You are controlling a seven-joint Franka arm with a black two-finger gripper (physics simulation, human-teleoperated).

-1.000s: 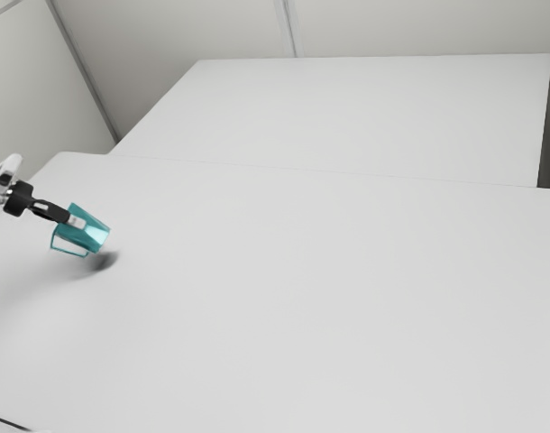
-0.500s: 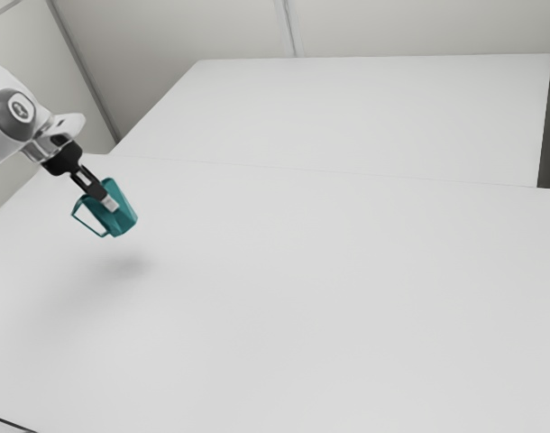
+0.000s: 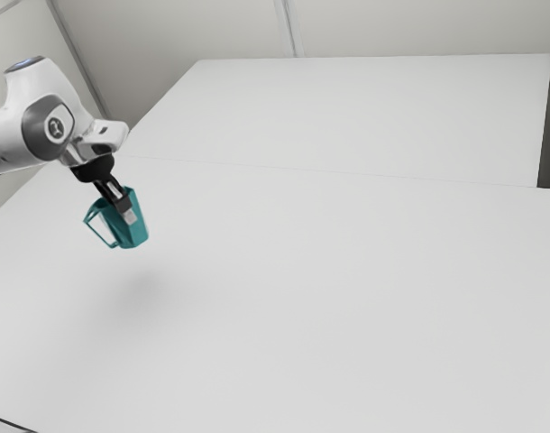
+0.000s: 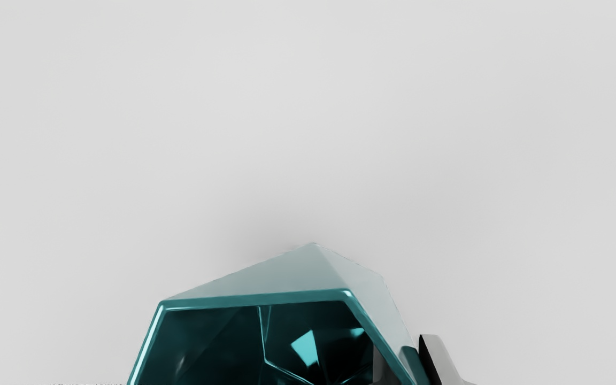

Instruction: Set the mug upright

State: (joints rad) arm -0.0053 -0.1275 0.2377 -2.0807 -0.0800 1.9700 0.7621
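One arm [image 3: 48,122] slants down, pincer [image 3: 128,216] gripping the mug [image 3: 133,236].

A broad, smooth white bench [image 3: 347,298] spans the exterior view, with a pale, flat, four-sided surface [image 3: 374,113] beyond its far edge. Behind stand light grey walls [image 3: 167,32]; a thin dark strand [image 3: 12,423] crosses the near left corner.

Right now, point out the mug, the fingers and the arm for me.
Mug [image 3: 133,235], exterior view: lower part of its body.
Fingers [image 4: 439,357], wrist view: grey surface of one finger.
Arm [image 3: 47,85], exterior view: white casing.
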